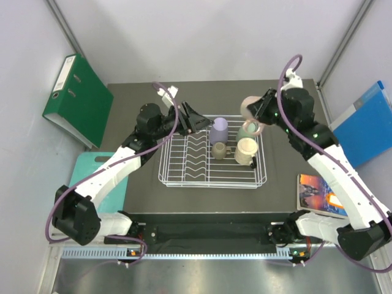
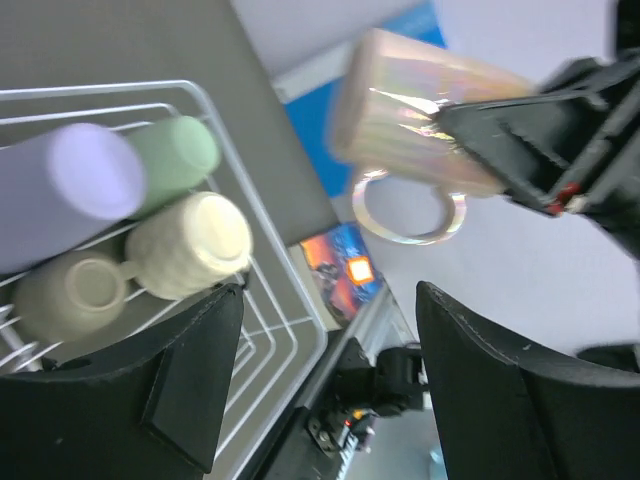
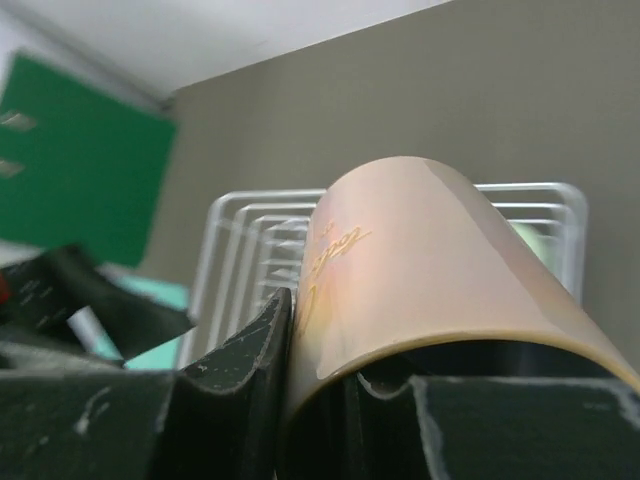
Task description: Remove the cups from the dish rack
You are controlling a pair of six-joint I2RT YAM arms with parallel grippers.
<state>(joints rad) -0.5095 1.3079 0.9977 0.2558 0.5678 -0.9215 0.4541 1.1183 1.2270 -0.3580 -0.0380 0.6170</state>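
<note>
Mug (image 1: 250, 106) hangs rim-clamped in right hand (image 1: 261, 112) above dish rack (image 1: 211, 182).

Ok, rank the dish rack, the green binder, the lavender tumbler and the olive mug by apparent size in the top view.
1. dish rack
2. green binder
3. lavender tumbler
4. olive mug
Tumbler over mug is a clear call: it looks taller, so nearer the camera.
</note>
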